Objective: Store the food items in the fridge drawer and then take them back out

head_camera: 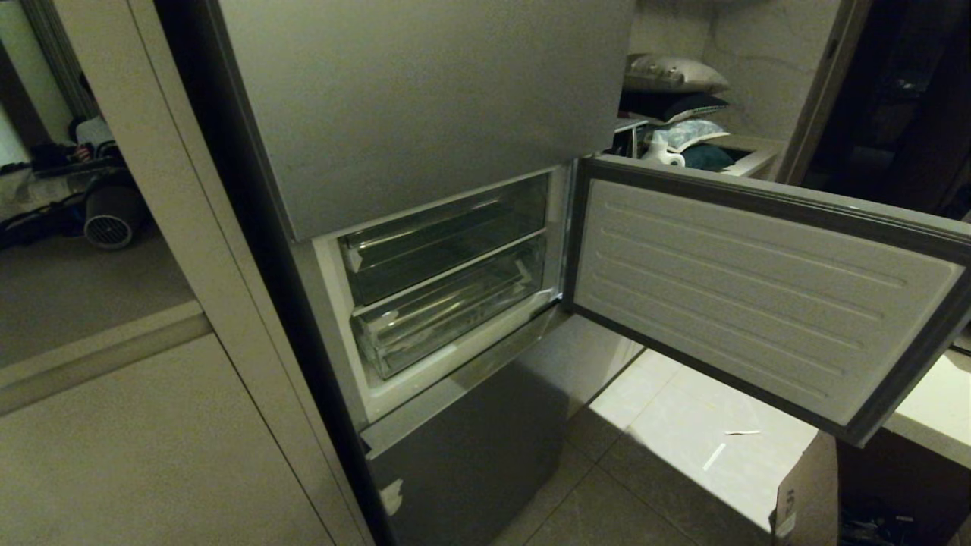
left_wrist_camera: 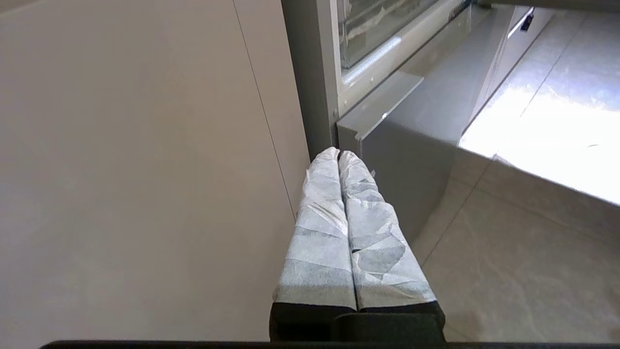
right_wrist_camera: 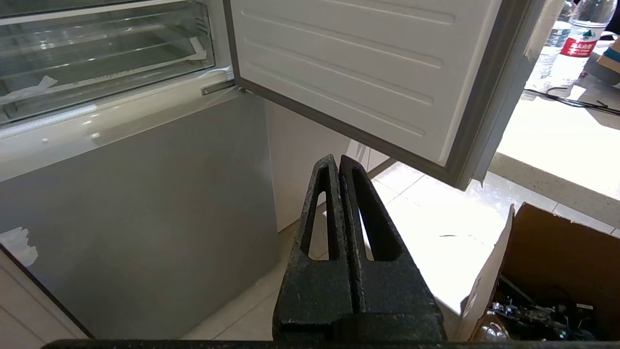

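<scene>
Fridge (head_camera: pixel 425 98) with its middle door (head_camera: pixel 758 296) swung wide open. The drawer (head_camera: pixel 447 315), clear and pushed in, sits in the lower half of the open compartment, under a shallower tray (head_camera: pixel 444 243); no food shows in it. Left gripper (left_wrist_camera: pixel 338 154), fingers together and empty, hangs near the fridge's lower left corner. Right gripper (right_wrist_camera: pixel 337 159), fingers together and empty, hangs below the door, with a cardboard box (right_wrist_camera: pixel 547 271) beside it.

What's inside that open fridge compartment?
Two clear bins, a shallow tray above the deeper fridge drawer. No food shows through their fronts; the back of each is hidden.
</scene>
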You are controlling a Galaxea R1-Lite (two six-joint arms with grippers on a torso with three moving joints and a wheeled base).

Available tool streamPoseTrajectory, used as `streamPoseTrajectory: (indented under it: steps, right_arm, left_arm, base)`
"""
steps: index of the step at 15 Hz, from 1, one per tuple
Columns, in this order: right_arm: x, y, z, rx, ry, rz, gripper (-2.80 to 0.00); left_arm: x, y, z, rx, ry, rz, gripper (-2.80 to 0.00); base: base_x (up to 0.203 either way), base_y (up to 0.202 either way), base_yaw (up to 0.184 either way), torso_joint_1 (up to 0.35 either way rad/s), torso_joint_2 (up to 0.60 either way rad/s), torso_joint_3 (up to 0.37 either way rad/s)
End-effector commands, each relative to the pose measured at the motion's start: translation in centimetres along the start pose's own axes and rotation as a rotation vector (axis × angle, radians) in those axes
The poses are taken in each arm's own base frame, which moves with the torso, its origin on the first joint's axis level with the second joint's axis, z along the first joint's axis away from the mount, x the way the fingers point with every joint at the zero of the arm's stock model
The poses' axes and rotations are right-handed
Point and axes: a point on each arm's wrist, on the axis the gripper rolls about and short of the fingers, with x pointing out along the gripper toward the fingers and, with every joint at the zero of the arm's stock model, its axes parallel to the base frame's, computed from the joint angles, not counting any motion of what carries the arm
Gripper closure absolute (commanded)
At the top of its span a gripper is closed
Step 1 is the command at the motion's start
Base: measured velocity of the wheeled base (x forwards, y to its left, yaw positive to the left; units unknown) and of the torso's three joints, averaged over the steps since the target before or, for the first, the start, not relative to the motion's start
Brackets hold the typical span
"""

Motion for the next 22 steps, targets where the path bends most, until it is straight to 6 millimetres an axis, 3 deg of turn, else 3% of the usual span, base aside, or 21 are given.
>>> streamPoseTrajectory:
  steps: [1, 17, 22]
  right_arm:
    - [0.17, -0.01, -0.86, 0.000, 0.030, 0.000, 0.00]
    - [0.17, -0.01, -0.86, 0.002, 0.030, -0.001, 0.00]
    - [0.17, -0.01, -0.86, 0.003, 0.030, 0.000, 0.00]
  left_arm:
    - [-0.06, -0.02, -0.19, -0.005, -0.002, 0.003, 0.00]
    - [-0.07, 0.06, -0.15, -0.102, -0.002, 0.035, 0.00]
    - [-0.07, 0.06, -0.12, -0.116, -0.004, 0.036, 0.00]
  base:
    - [0.000, 0.000, 0.000, 0.000, 0.00, 0.000]
    - [0.000, 0.000, 0.000, 0.000, 0.00, 0.000]
    - [0.002, -0.005, 0.161, 0.005, 0.00, 0.002]
